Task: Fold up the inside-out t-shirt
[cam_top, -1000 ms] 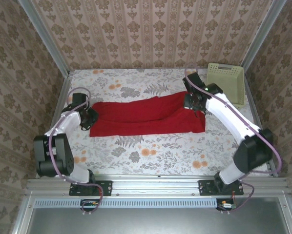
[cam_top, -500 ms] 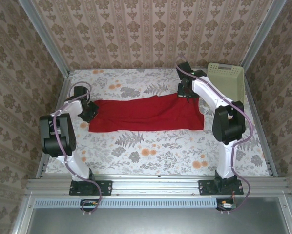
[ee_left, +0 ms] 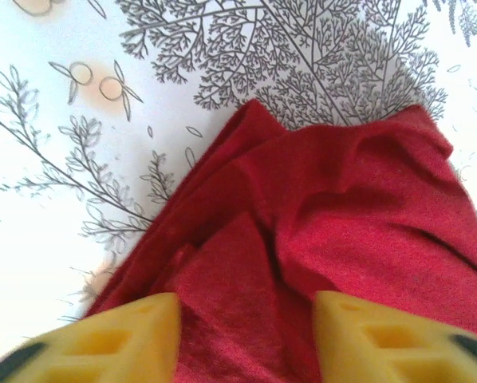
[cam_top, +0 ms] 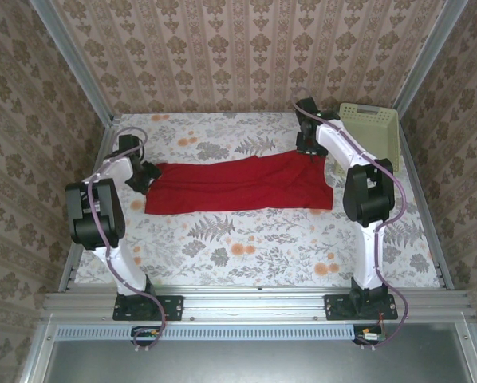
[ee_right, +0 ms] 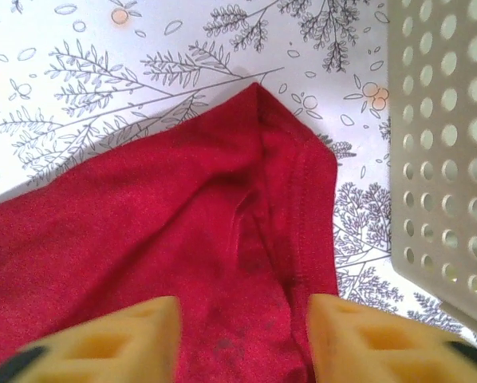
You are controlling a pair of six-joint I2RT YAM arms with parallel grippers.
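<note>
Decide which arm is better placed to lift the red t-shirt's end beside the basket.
Right, probably. The right hand hovers open over the t-shirt corner beside the basket; the left hand is over the opposite end.

The bright red t-shirt [cam_top: 238, 185] lies flat as a long, wrinkled band, left to right across the flowered tabletop [cam_top: 246, 247].

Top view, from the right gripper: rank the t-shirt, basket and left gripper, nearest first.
1. t-shirt, its far right corner under the right gripper.
2. basket, just to the right, far corner.
3. left gripper, at the shirt's left end.
</note>
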